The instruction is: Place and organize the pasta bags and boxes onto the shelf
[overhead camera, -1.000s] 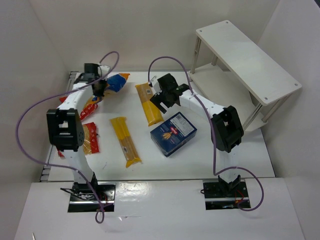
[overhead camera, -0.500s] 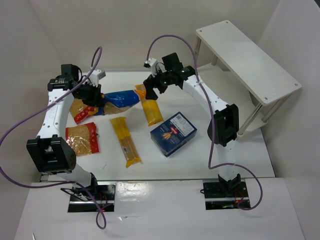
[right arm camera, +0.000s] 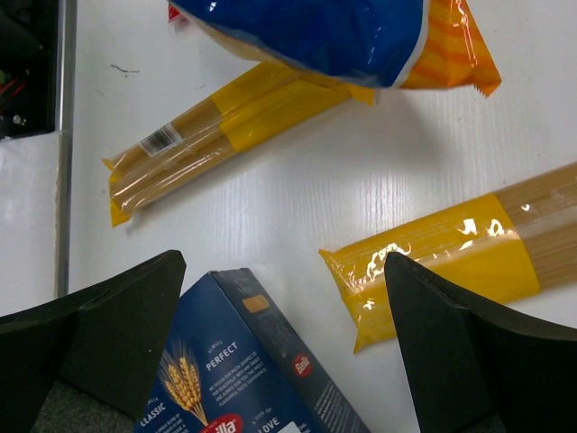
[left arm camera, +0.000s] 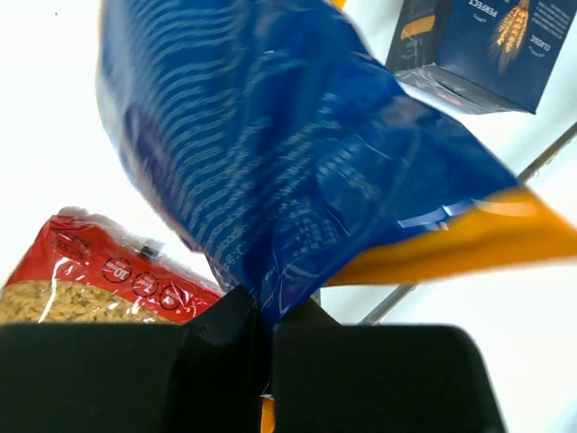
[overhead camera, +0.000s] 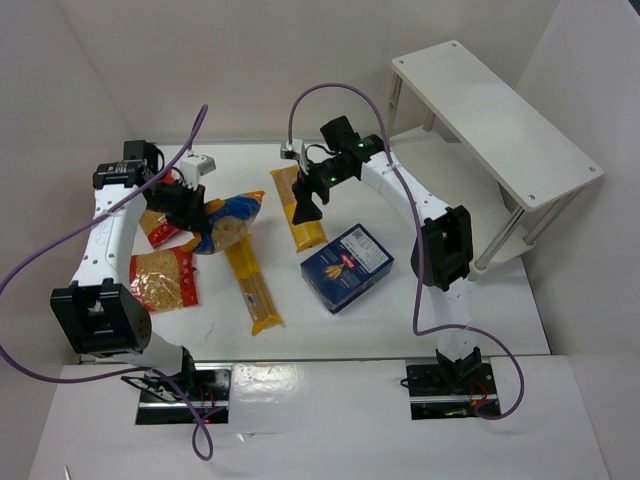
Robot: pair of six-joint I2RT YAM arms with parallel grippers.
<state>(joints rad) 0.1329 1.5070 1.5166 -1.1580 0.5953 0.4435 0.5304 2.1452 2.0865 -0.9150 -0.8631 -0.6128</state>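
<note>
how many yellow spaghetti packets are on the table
2 spaghetti packets: one left of the dark blue box, far end under the blue bag; the other beyond the box, below the right pincer.

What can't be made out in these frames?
- Top view: the upper board of the shelf hides part of the lower.
- Top view: the left arm covers part of the far red bag.
- Left wrist view: the blue bag, pinched in the left gripper, blocks most of the scene.
- Right wrist view: the bottom edge cuts off the pasta box.
</note>
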